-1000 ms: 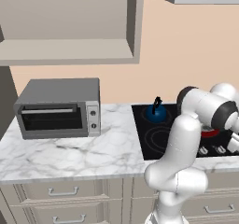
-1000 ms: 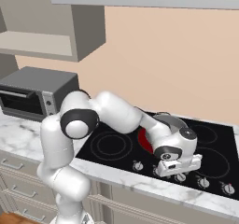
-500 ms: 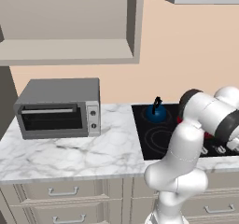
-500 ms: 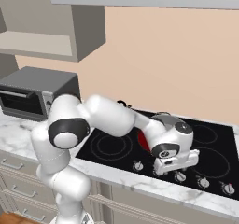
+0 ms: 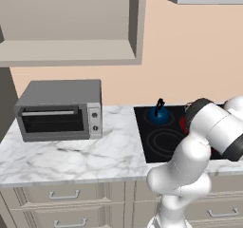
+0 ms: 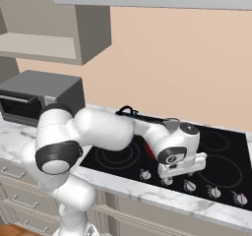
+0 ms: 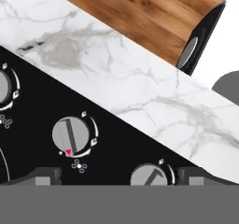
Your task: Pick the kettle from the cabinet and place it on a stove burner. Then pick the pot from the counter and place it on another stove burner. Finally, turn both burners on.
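Observation:
The dark-blue kettle (image 5: 159,114) stands on the back-left burner of the black cooktop (image 5: 163,141); in the right base view its black handle (image 6: 127,109) peeks over my arm. A burner glows red (image 5: 182,123) beside my forearm (image 6: 147,144). The pot is hidden behind the arm. My gripper (image 6: 179,172) hangs open just above the row of knobs at the cooktop's front edge. In the hand view its fingertips (image 7: 44,175) stand wide apart around one knob (image 7: 148,175), with a second knob (image 7: 70,134) further up. The open cabinet (image 5: 71,32) is up left.
A grey toaster oven (image 5: 59,109) sits on the marble counter (image 5: 71,158) left of the cooktop. Two unlit burners (image 6: 219,154) lie to the right of the hand. Several knobs (image 6: 214,191) line the front edge. Drawers (image 5: 64,194) sit below, and wooden floor (image 7: 140,8) lies beyond the counter edge.
The hand has slid a little to the left along the knob row and the elbow has dropped. The jaws have stayed open. Kettle unmoved.

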